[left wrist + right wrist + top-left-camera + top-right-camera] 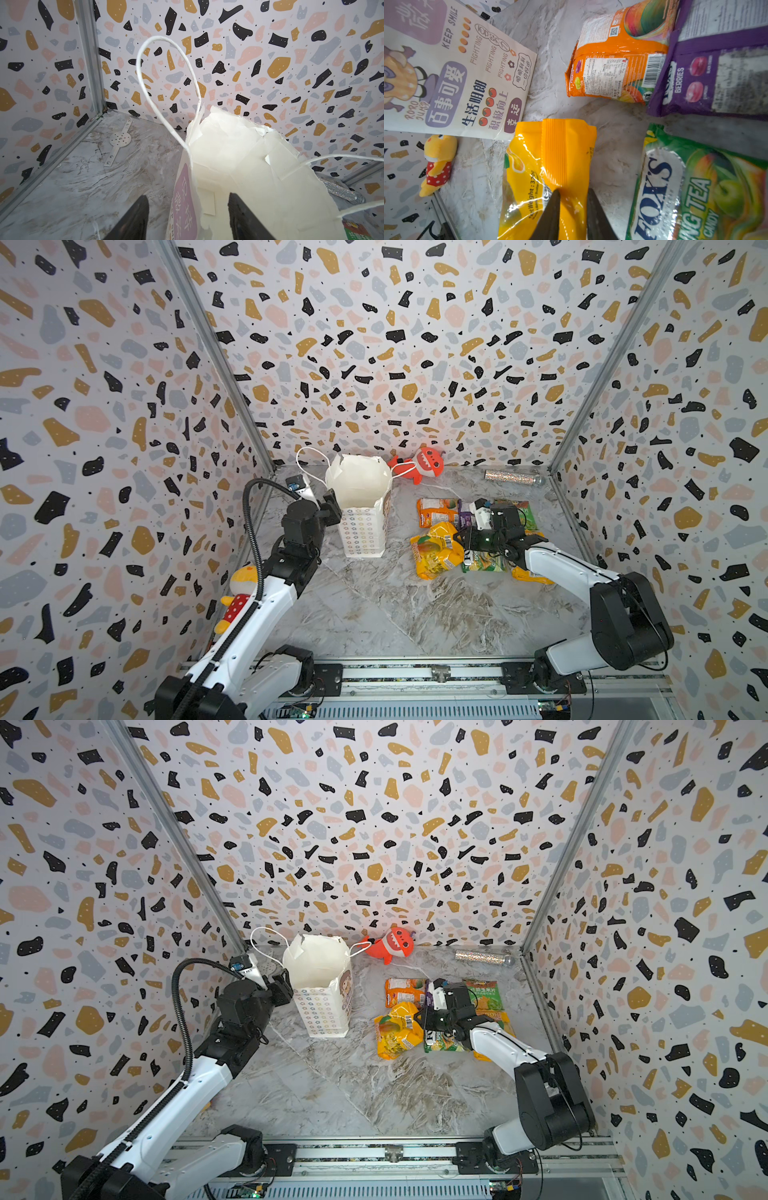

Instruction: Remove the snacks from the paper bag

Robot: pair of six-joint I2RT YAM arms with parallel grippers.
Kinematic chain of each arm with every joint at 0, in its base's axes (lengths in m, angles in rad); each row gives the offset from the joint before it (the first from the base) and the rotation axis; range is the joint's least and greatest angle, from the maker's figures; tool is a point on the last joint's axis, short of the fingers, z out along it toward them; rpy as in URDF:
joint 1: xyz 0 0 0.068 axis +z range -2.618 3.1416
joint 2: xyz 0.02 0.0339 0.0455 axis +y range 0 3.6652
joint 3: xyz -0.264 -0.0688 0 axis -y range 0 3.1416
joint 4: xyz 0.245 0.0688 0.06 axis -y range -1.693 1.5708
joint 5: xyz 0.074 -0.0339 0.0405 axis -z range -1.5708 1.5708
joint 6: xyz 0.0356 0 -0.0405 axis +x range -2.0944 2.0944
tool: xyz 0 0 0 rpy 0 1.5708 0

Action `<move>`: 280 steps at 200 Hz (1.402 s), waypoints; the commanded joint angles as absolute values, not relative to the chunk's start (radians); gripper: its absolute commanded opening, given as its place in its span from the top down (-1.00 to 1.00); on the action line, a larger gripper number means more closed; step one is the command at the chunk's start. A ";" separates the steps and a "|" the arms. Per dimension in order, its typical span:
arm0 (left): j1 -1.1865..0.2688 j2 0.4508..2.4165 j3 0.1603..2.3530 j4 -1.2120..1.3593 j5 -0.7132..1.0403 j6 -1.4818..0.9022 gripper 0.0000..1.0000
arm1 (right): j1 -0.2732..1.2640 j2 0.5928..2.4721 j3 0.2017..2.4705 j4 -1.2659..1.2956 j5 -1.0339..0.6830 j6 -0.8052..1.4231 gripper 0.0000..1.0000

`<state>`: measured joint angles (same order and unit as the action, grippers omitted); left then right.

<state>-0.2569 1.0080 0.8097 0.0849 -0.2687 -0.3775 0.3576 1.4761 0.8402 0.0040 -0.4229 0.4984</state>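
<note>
The white paper bag [361, 506] [239, 162] stands upright at the back left with its mouth open and only white paper showing inside. My left gripper [332, 506] [188, 209] is open, its fingers astride the bag's side wall near the rim without touching it. The snacks lie on the table at the right: an orange packet [436, 512], a purple one [708, 83], a green one [484, 996], the FOX'S packet [685, 187] and two orange-yellow ones [434, 551] [528, 576]. My right gripper [459, 537] [573, 199] pinches the edge of the nearer orange-yellow packet [550, 155].
A red-orange shark plush [419, 466] and a glittery silver tube [513, 477] lie along the back wall. A yellow plush [239, 593] sits by the left wall behind my left arm. A round metal plate [120, 141] is fixed in the back left corner.
</note>
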 commanded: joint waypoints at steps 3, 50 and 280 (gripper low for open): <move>-0.251 0.957 0.795 0.121 -0.222 -0.363 -0.26 | 0.374 1.526 0.864 0.004 -0.438 0.501 0.59; -0.251 0.937 0.717 0.134 -0.223 -0.368 -0.27 | 0.400 1.549 0.886 -0.006 -0.358 0.527 0.60; -0.252 0.912 0.525 0.236 -0.193 -0.417 -0.28 | 0.575 1.735 0.861 0.187 -0.267 0.507 0.83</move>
<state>-0.2562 0.9012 0.5343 0.1886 -0.1993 -0.4294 0.5858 1.7344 0.8921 0.2401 -0.3973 0.4904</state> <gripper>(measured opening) 0.642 0.083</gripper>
